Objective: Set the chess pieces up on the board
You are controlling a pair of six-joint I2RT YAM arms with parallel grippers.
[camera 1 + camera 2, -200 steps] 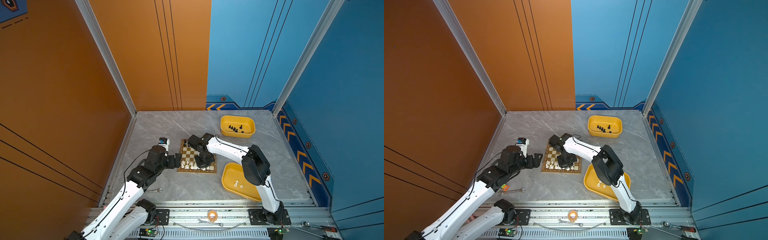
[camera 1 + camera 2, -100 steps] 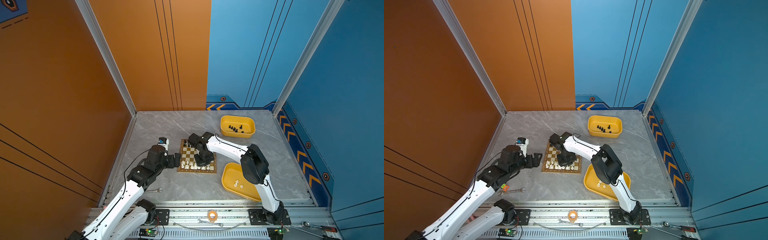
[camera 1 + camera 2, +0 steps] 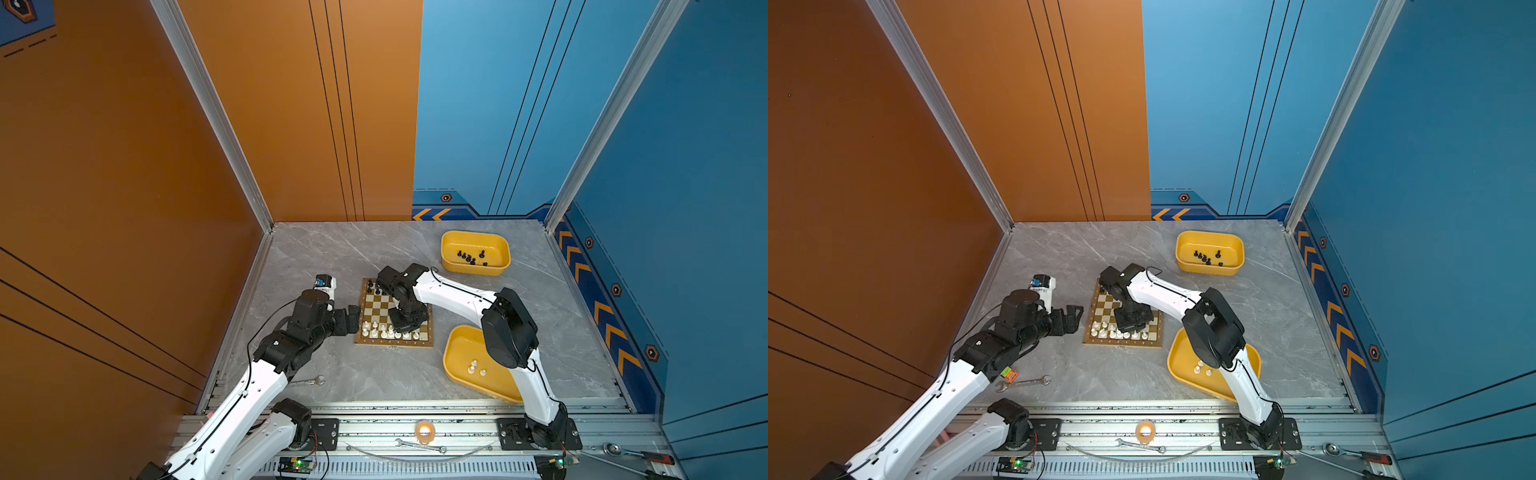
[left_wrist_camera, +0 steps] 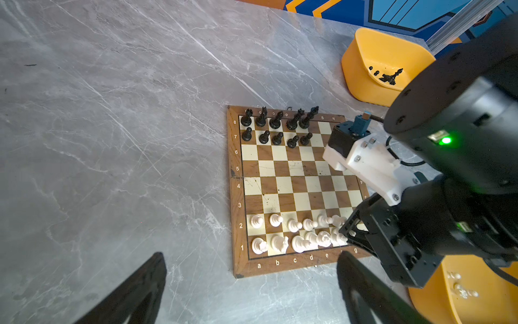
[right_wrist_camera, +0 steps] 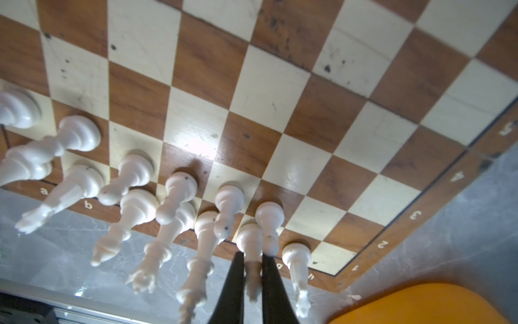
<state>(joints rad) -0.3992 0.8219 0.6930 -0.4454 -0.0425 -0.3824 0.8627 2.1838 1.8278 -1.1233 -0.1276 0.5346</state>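
right tool point(image 5: 252, 255) clenched on a white piece point(image 5: 249, 237) on the board point(image 5: 280, 84) (left tool point(image 4: 252, 254) gaping, empty).

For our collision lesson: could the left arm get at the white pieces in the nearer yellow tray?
Probably not: the right arm hangs over that tray, its gripper shut on a white piece at the board lying between.
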